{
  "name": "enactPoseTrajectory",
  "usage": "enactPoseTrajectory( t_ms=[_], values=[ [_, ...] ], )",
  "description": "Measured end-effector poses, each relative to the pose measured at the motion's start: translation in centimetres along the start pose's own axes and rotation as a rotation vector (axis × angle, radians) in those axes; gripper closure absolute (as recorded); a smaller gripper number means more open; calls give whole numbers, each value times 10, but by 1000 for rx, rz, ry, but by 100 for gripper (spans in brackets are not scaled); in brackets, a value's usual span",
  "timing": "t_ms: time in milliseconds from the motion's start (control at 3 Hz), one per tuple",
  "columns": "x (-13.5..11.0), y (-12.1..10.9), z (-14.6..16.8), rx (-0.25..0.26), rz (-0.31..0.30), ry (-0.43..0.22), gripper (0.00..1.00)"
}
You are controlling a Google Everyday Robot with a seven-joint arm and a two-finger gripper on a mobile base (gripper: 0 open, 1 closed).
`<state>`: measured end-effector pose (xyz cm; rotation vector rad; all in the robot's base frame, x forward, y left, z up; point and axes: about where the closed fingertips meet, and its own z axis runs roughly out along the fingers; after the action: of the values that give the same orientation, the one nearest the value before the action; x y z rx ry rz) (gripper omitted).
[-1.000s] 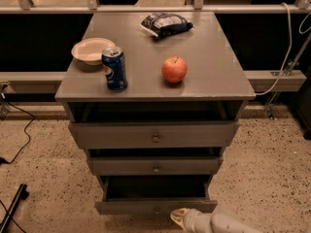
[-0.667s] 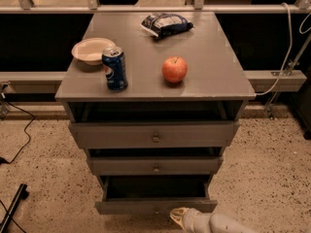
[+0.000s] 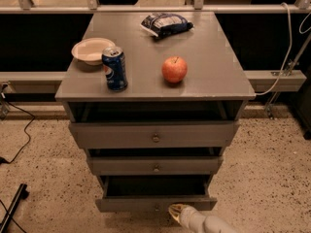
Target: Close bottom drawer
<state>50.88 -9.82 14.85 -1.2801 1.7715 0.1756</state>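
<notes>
Starting at the left, open speckled floor [image 3: 43,178] holds one black cable [image 3: 19,135] and one dark bar [image 3: 12,208] by the frame corner. On the grey table [image 3: 214,62], one white bowl [image 3: 92,50] sits at the left edge, one blue soda can [image 3: 114,68] stands just beside it, one red apple [image 3: 174,69] rests apart near the front, and one snack bag [image 3: 165,24] lies at the back edge. Below are three drawers, all part open: top drawer [image 3: 112,136], middle drawer [image 3: 184,165], and the bottom drawer [image 3: 126,204], lowest and pulled out farthest, its dark inside showing. The gripper [image 3: 176,211] sits low at that drawer's front, just right of its knob [image 3: 156,208]; it is closed. Bare floor lies right of it, with one white cable [image 3: 284,57] beyond.
</notes>
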Motion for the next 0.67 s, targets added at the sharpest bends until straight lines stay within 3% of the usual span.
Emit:
enactPoseTrajectory(
  t_ms=[667],
  values=[
    [16,-37,31,66,-88,33,100]
  ],
)
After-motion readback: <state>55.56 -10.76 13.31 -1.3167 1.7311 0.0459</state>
